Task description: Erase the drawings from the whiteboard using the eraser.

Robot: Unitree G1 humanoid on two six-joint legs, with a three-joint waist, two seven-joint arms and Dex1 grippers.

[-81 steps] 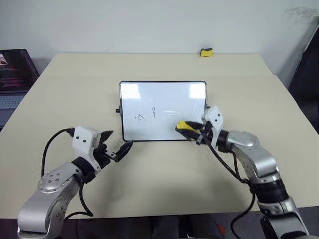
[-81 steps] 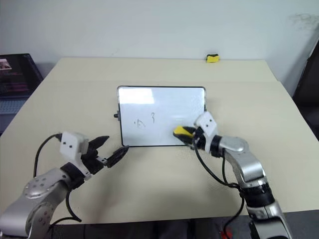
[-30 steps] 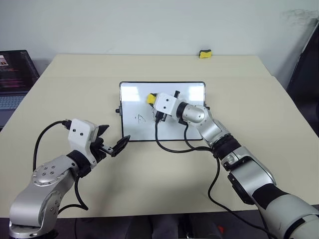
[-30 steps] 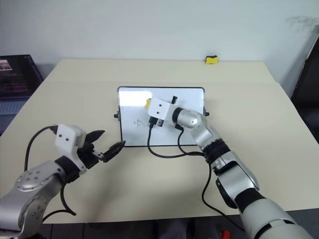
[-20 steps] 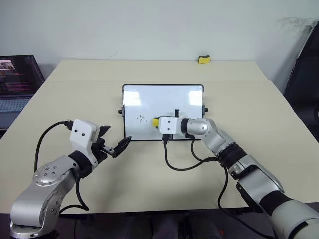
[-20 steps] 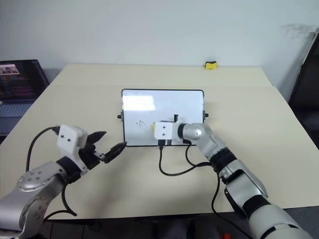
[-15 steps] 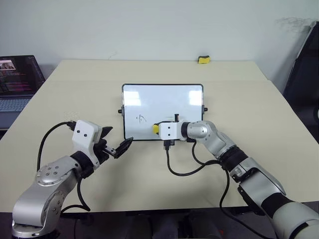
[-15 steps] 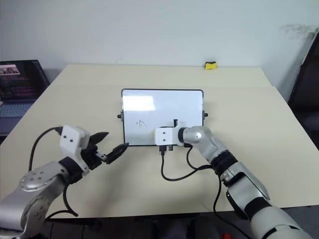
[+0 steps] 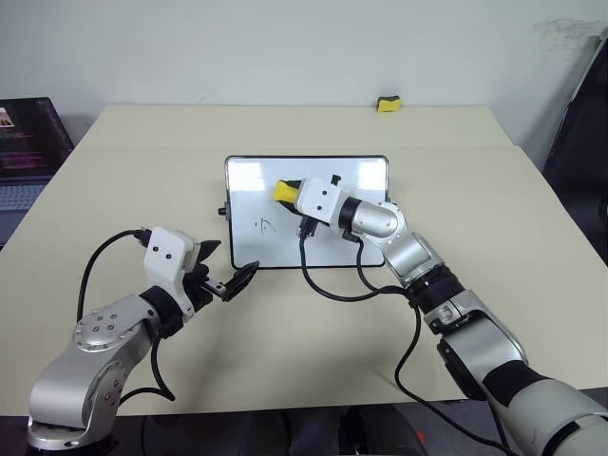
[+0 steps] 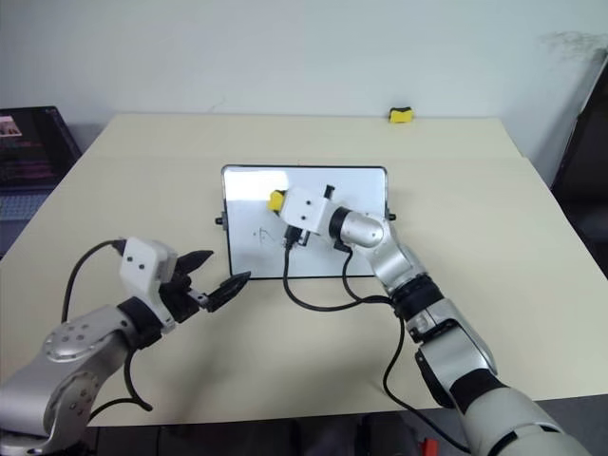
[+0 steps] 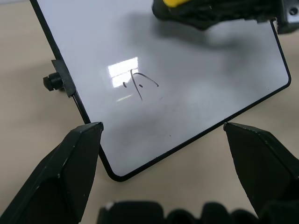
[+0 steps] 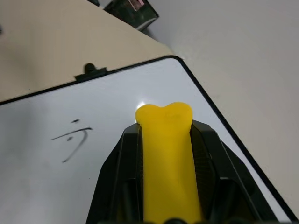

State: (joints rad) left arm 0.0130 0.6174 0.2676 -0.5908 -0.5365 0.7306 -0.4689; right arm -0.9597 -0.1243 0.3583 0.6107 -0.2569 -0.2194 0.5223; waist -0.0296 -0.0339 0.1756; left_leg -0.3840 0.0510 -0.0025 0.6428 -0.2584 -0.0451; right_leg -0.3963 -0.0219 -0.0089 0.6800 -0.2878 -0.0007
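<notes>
One whiteboard [image 9: 306, 211] stands near the middle of the beige tabletop [image 9: 494, 247], and on it just one drawing [image 9: 267, 226] is left — a small thin black scribble, a short stroke over a hooked line, sitting toward the board's left half. One eraser [image 9: 286, 191], bright yellow on top with a black base, is over the board's upper middle, clamped between the fingers of the right gripper [image 12: 166, 154]; in the right wrist view its yellow end pokes out past the fingers, with the scribble off to one side and apart from it. Whether the eraser's underside touches the glossy surface is hard to tell — the gripper's white housing covers it in the head views. The left gripper [image 9: 228, 280] hovers just off the board's lower left corner, fingers [image 11: 70, 172] spread wide and empty. One small yellow lump [image 9: 388, 104] rests at the tabletop's far edge, well apart. A laptop [image 9: 27, 152] is cut off at the left edge.
</notes>
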